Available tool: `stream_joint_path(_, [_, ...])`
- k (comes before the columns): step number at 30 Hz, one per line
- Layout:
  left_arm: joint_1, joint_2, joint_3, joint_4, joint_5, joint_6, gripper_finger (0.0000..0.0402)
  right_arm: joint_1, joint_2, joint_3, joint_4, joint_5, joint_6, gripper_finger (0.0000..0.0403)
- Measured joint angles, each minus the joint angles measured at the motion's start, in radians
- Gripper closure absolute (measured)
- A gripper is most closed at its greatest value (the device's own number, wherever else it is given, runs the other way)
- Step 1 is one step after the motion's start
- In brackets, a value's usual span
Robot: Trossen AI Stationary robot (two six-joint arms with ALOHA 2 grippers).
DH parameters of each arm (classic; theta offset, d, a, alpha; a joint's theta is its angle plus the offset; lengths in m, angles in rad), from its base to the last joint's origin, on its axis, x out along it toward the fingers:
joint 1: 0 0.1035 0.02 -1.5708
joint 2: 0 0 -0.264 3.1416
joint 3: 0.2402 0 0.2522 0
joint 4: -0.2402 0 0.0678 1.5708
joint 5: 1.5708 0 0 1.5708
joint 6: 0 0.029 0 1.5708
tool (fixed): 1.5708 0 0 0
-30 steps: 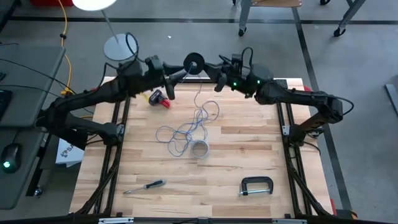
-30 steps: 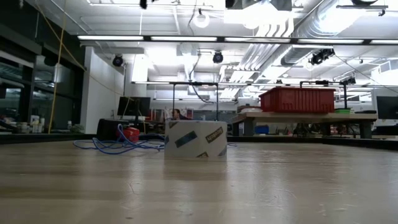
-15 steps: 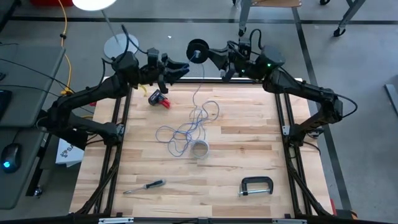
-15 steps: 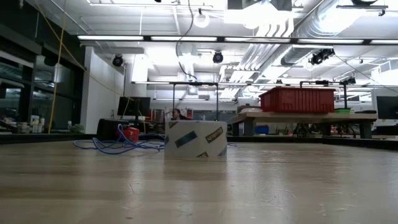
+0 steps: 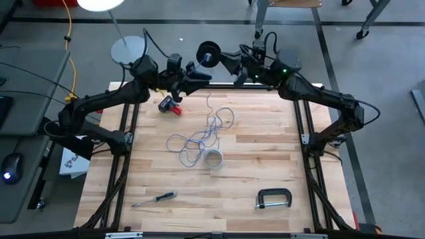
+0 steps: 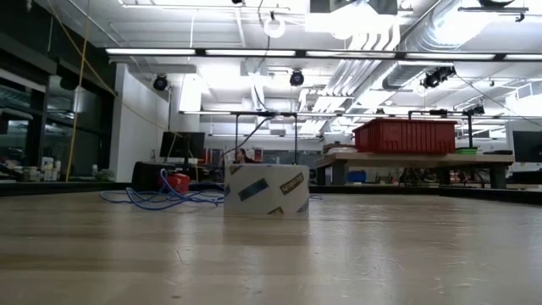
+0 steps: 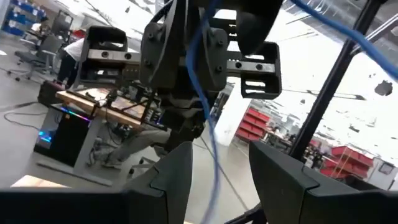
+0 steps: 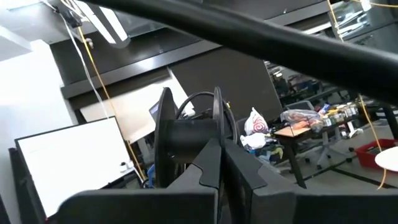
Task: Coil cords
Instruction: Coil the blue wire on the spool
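Our right hand (image 5: 229, 64) is clamped shut on a black spool (image 5: 208, 51) above the table's (image 5: 265, 166) far edge. Our left hand (image 5: 199, 76), fingers apart, has the blue cord (image 7: 211, 143) running between them. The cords (image 5: 199, 139) lie tangled mid-table: light, limp, slippery, so we judge pinching a taut stretch near the spool best.

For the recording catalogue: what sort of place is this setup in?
Probably an industrial workshop or robotics lab: the low view shows exposed ceiling ducts, a red bin on a workbench, and monitors beyond the wooden table.
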Motion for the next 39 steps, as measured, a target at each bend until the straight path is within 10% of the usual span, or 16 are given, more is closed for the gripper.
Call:
stream_joint_path(20, [-0.004,0.0,0.0,-0.139,0.049,0.097,0.0339,-0.007,0.0,0.0,0.01,0.058,-0.026,0.0403])
stream_joint_path(39, [-0.003,-0.016,0.0,-0.37,0.079,0.243,0.0343,-0.012,0.0,0.0,0.014,0.065,-0.028,0.0403])
